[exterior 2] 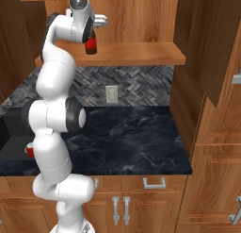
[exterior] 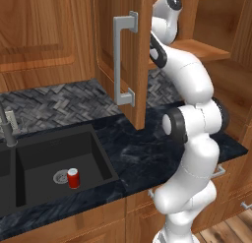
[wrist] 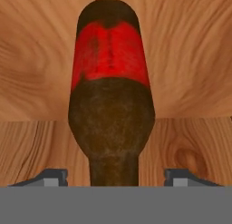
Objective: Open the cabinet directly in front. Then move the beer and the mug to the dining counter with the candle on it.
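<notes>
The cabinet stands open, its left door [exterior: 123, 55] swung out with a long silver bar handle [exterior: 119, 60]. On its wooden shelf [exterior 2: 141, 54] stands the beer [exterior 2: 91, 45], a dark brown bottle with a red label. My gripper [exterior 2: 95, 33] reaches in from above and straddles the bottle's top. In the hand view the beer [wrist: 111, 109] is close up, and the gripper [wrist: 116, 175] is open, with a fingertip [wrist: 53, 176] on each side of the neck and a gap to the glass. The mug, the dining counter and the candle are out of view.
Below the cabinet runs a black marbled counter [exterior 2: 132, 137] with a black sink [exterior: 29, 163] holding a short red can [exterior: 73, 178]. A faucet [exterior: 7, 129] rises at the far left. The right cabinet door [exterior 2: 216, 48] juts out. Drawers with silver handles [exterior 2: 154, 182] sit below.
</notes>
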{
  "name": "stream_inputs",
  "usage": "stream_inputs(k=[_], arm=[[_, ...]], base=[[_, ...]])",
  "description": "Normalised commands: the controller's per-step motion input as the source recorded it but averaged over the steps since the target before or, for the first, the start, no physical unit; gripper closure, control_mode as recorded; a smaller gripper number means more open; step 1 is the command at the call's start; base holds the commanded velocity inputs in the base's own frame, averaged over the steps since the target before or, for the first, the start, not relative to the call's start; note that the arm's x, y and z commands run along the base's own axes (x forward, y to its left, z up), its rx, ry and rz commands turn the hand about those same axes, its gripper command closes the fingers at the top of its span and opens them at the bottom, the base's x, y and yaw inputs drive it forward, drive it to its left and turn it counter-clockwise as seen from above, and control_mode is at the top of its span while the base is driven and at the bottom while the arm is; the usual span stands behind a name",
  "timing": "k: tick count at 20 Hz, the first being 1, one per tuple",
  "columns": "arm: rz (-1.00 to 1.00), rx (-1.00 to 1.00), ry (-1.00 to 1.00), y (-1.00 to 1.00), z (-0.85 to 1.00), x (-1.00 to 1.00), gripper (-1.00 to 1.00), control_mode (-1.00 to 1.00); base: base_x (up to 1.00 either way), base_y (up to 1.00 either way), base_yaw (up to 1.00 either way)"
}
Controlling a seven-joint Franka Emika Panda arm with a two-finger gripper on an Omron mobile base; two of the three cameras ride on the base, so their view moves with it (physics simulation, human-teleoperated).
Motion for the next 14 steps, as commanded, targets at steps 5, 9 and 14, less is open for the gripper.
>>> stream_inputs(k=[5,9,14], arm=[[0.0,-0.03,0.0,0.11,-0.03,0.01,1.0,-1.0],[0.0,-0.01,0.0,0.0,-0.06,0.0,1.0,-1.0],[0.0,0.0,-0.04,-0.09,0.0,-0.21,1.0,-1.0]], base=[[0.0,0.0,0.0],[0.0,0.0,0.0],[0.0,0.0,0.0]])
